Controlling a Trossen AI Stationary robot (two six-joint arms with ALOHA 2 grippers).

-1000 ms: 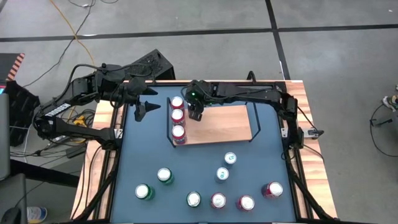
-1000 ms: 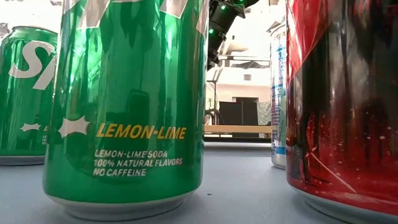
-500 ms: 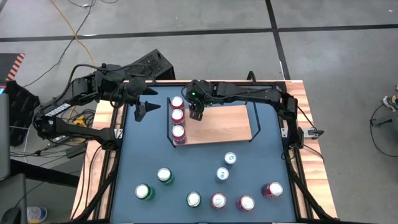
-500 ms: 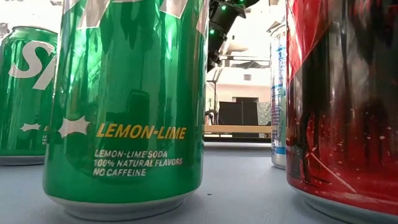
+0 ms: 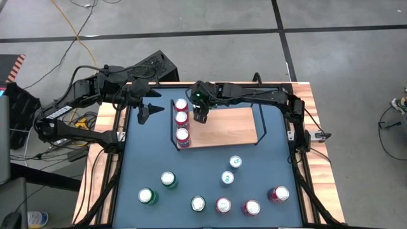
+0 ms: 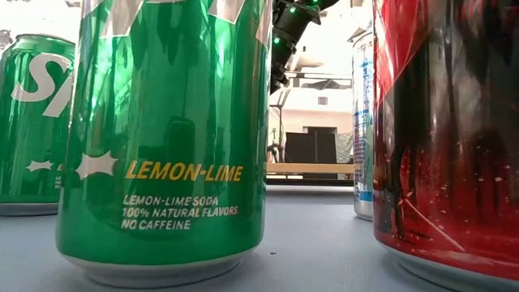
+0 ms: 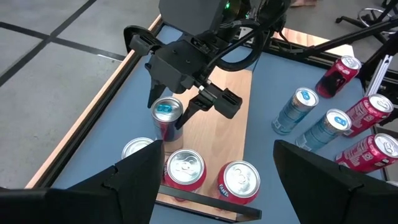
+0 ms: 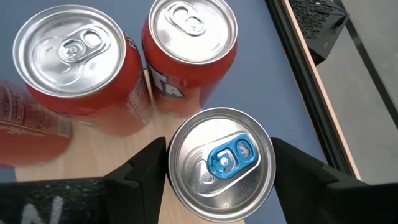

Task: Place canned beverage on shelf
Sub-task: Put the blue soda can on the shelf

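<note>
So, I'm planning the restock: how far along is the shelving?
Done: three red cans stand on the shelf. In hand: the right gripper is around a blue-tabbed can there; the left gripper waits open. Left: eight cans on the tabletop.

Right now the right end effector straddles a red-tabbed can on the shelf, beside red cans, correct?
No: the tab is blue, not red, as the right wrist view shows. The right end effector does straddle that can on the shelf, beside red cans.
</note>
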